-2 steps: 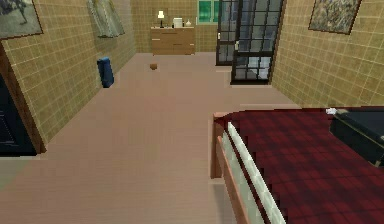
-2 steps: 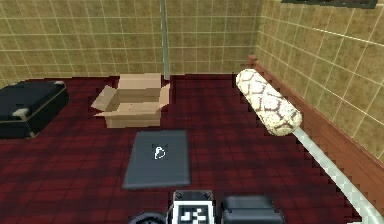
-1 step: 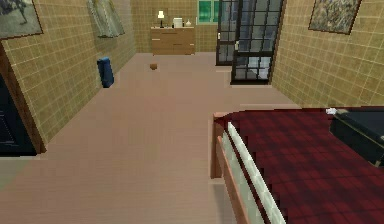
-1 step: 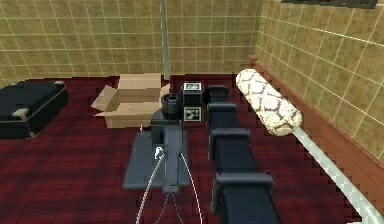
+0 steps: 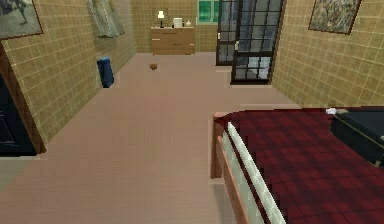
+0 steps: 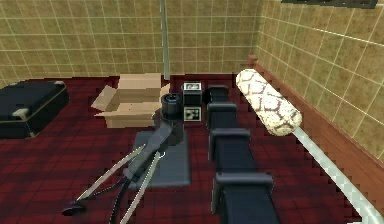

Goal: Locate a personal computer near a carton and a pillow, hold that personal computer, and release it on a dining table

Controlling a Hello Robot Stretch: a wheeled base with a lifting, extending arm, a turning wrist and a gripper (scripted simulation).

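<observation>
In the arm side view a flat grey slab, likely the personal computer (image 6: 172, 165), lies on the dark red bedcover (image 6: 60, 160). An open cardboard carton (image 6: 130, 100) sits just behind it, and a patterned roll pillow (image 6: 268, 100) lies to the right by the wall. The arm (image 6: 232, 150) rises from the bottom edge. The gripper (image 6: 98, 206) has its dark body over the slab, and its thin fingers (image 6: 105, 182) point down to the left. It holds nothing.
A black suitcase (image 6: 28, 108) lies on the bed (image 5: 310, 160) at the arm side view's left and shows again as a suitcase (image 5: 360, 130) in the forward view. Ahead is open floor (image 5: 140, 130) with a blue bin (image 5: 105, 71), a small brown ball (image 5: 153, 66), a dresser (image 5: 172, 40) and glazed doors (image 5: 250, 40).
</observation>
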